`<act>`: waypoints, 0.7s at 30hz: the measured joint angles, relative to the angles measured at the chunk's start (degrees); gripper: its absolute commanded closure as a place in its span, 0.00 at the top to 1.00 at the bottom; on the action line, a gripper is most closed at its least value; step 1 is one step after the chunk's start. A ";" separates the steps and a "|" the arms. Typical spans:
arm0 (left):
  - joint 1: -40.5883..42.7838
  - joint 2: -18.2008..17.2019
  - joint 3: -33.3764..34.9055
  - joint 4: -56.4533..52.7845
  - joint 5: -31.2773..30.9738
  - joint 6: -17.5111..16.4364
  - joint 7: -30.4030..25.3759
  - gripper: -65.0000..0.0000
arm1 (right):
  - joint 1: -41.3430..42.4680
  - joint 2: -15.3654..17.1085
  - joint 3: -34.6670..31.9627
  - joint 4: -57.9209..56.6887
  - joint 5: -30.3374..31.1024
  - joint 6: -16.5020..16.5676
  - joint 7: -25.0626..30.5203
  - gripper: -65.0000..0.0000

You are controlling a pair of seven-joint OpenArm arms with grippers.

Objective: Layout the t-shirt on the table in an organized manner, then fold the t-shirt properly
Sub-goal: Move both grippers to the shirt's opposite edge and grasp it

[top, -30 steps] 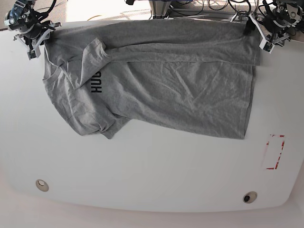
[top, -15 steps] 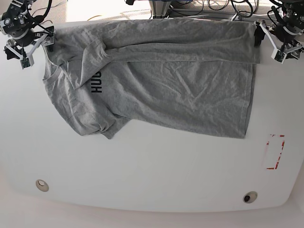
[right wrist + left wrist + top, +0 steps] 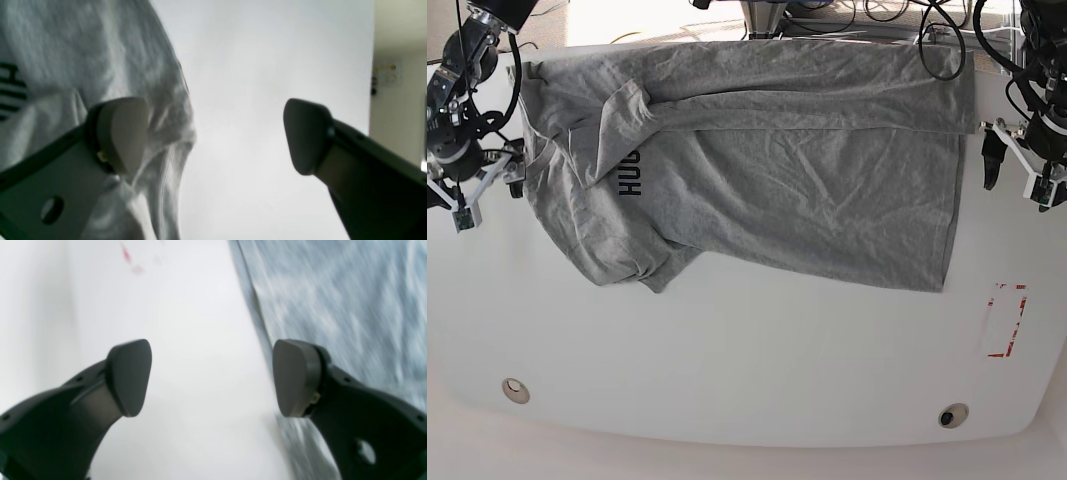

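I see the white counter (image 3: 747, 350) – red dashed mark (image 3: 1005, 320), two grommets (image 3: 515, 389) – t-shirt (image 3: 757, 170) half-folded; both my end effectors, left (image 3: 211, 378) and right (image 3: 217, 135), gape empty.

I count one t-shirt (image 3: 757, 170) on one table (image 3: 747, 370), two grippers, two round grommets (image 3: 515, 389) near the front edge, and one red dashed rectangle (image 3: 1006, 320).

t-shirt (image 3: 757, 170) lettering partly folded under, fabric motion-blurred in left wrist view, table (image 3: 757, 370) edges cropped
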 measured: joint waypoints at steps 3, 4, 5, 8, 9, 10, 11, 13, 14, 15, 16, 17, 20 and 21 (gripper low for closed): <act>-5.68 0.13 1.53 -0.55 0.33 0.28 4.17 0.83 | 6.32 0.50 -3.41 -6.38 0.81 0.26 0.15 0.95; -8.20 0.07 2.67 -0.85 1.25 0.31 6.14 0.83 | 8.28 0.55 -4.42 -8.68 1.22 0.31 0.33 0.95; -9.38 0.11 3.17 -0.87 1.46 0.33 6.45 0.83 | 10.56 0.76 -5.42 -11.72 1.09 0.39 0.22 0.95; -13.51 0.85 5.20 -0.83 2.89 0.00 7.82 0.83 | 16.70 0.85 -8.70 -19.89 -0.39 -0.31 0.57 0.95; -14.67 1.51 5.57 -0.74 3.72 0.15 7.89 0.83 | 18.25 0.92 -9.51 -22.08 -0.31 -0.24 1.11 0.95; -15.39 2.10 5.92 -0.74 4.83 0.15 7.89 0.83 | 19.82 1.11 -10.54 -24.72 -0.04 -0.17 3.32 0.95; -16.11 2.78 6.54 -0.74 6.34 0.15 8.24 0.83 | 21.11 1.07 -11.56 -26.95 -0.07 -0.13 4.15 0.95; -17.22 3.87 7.50 -0.77 7.67 0.09 8.59 0.83 | 23.67 1.33 -13.64 -31.50 0.00 0.04 6.80 0.94; -17.77 4.37 8.20 -0.83 8.13 0.04 8.55 0.83 | 24.85 1.49 -14.84 -34.16 -0.11 0.11 8.17 0.94; -18.16 4.66 8.66 -0.92 8.37 -0.04 8.48 0.83 | 26.43 1.66 -16.59 -36.89 -0.57 0.00 9.35 0.94; -18.62 4.92 8.98 -0.98 8.68 -0.07 8.50 0.83 | 27.52 1.60 -17.70 -39.08 -1.38 -0.09 9.97 0.94; -19.04 5.18 9.35 -1.03 9.40 -0.04 8.48 0.83 | 28.61 1.62 -18.73 -41.13 -1.90 0.02 11.45 0.94; -19.85 5.70 10.40 -1.44 9.77 0.00 8.41 0.83 | 31.52 1.36 -20.59 -47.60 -3.13 0.35 16.09 0.94; -20.11 5.73 10.88 -1.81 9.75 -0.02 8.46 0.83 | 32.74 1.14 -20.65 -50.29 -3.98 0.26 17.14 0.94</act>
